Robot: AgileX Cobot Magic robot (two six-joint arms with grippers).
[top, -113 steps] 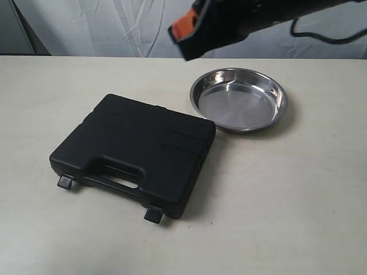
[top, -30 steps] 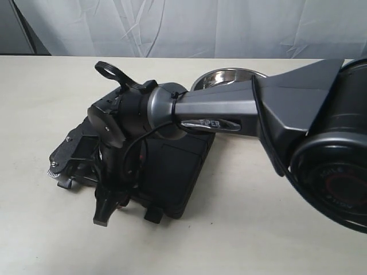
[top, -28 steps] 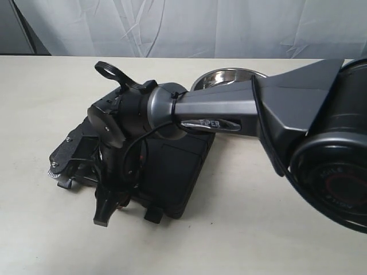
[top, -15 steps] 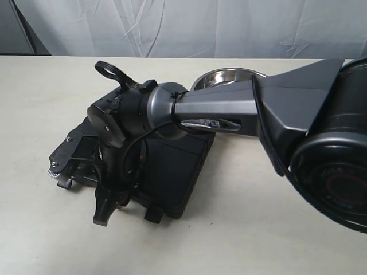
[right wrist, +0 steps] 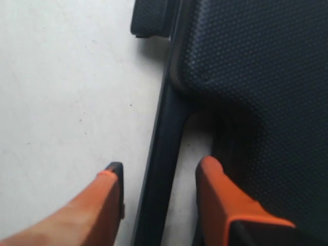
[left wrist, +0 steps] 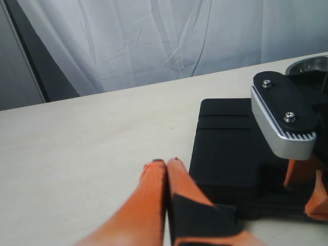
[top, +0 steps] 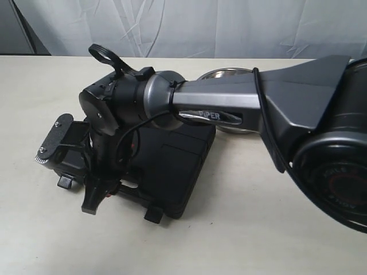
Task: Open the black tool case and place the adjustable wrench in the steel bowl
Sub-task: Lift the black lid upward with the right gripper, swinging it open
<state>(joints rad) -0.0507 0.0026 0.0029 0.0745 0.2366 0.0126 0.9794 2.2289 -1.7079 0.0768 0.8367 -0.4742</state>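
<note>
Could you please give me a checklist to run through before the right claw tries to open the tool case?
1. Right claw is set around the handle of the black tool case: ok, it is open with one finger on each side of the bar.
2. Latches are released: cannot tell; both stick out from the front edge.
3. Adjustable wrench is reachable: not ok, the lid is closed and the wrench is out of sight.
4. Left claw is clear of the case: ok, it is shut and beside the case, not touching it.
5. Steel bowl is free to receive the wrench: cannot tell, it is mostly hidden behind the right arm.
</note>
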